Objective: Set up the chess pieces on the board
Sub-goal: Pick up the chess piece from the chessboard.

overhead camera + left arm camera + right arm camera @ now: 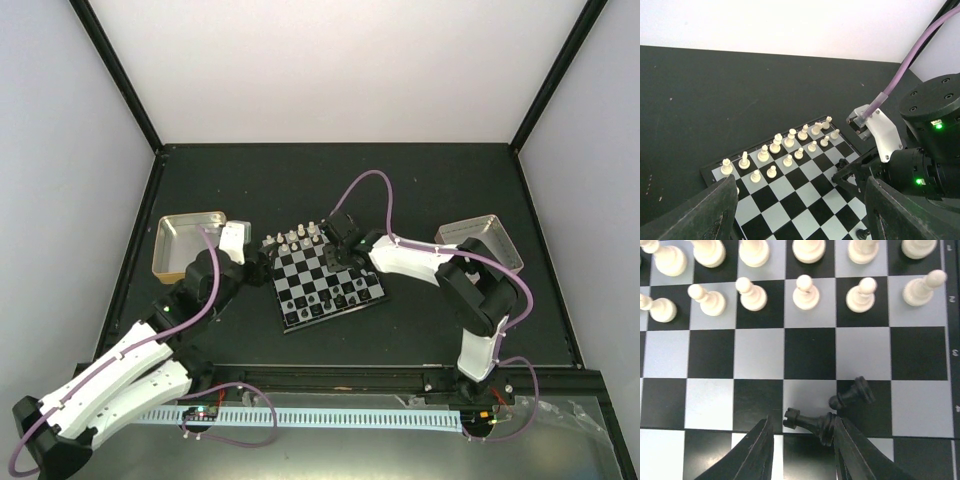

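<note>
The white pieces (805, 292) stand in two rows along the far side of the board (760, 355), so that half of the setup looks finished; the black side is, by my reading, the step in hand; the board itself lies askew in the middle of the dark worktop (420, 190), between the left tray (165, 250) and the right tray (495, 235)

The right claw (802, 421) hangs low over the middle ranks, its jaws part-spread to either side of a toppled black piece (810, 422); the base of that piece lies against one finger, while a gap shows between its head and the other, so nothing is pinched yet; a second fallen black piece (852, 395) lies just beside it, nearer the white rows; more black figures (335, 300) show towards the board's near edge in the top view, too small to name

The left claw (801, 180) hovers off the board's left corner with its jaws spread wide and nothing between them

The next move probably calls for the right claw to close on the lying piece across its narrow waist, lift it without nudging its neighbour, then stand it upright on a free home square on the black side; a piece gripped lying down may need turning before release

No brand shows; small pale marks run along the board's rim (954, 352), likely rank figures, and one may be a 3; the rest cannot be read
</note>
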Motion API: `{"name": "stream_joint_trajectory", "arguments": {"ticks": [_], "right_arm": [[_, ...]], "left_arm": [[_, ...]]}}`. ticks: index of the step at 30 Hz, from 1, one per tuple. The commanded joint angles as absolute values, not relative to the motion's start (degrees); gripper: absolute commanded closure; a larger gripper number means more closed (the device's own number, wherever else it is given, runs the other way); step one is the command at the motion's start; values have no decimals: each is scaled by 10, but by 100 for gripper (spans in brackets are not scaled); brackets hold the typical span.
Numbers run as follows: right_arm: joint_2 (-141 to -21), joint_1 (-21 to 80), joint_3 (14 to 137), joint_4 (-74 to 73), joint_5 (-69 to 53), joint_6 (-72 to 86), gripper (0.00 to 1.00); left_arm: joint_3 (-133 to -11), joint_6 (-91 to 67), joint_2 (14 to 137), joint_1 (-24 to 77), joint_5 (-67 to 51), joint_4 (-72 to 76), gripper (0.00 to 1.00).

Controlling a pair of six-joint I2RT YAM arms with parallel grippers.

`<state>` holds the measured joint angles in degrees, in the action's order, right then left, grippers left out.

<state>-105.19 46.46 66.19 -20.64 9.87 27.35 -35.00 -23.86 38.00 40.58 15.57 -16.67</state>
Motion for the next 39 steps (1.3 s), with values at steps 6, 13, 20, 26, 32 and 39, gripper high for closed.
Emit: {"name": "stream_joint_trajectory", "arguments": {"ticks": [6,13,20,26,32,39], "right_arm": [[-1060,461,672,-185,52,232,66],[-1047,461,667,-197,1,244,66],[-1040,460,678,-201,32,225,63],[-1043,457,686,-197,59,216,58],[-1066,452,695,-189,62,200,55],[-1081,445,697,-177,8,176,53]], "left_arm": [[-353,-241,390,406,149,-159,28],[-353,-240,393,407,148,-158,28],[-354,-238,394,406,148,-157,28],[-353,-238,393,407,149,-160,28],[-351,-239,395,406,149,-158,28],[-351,-240,398,407,148,-157,28]]}}
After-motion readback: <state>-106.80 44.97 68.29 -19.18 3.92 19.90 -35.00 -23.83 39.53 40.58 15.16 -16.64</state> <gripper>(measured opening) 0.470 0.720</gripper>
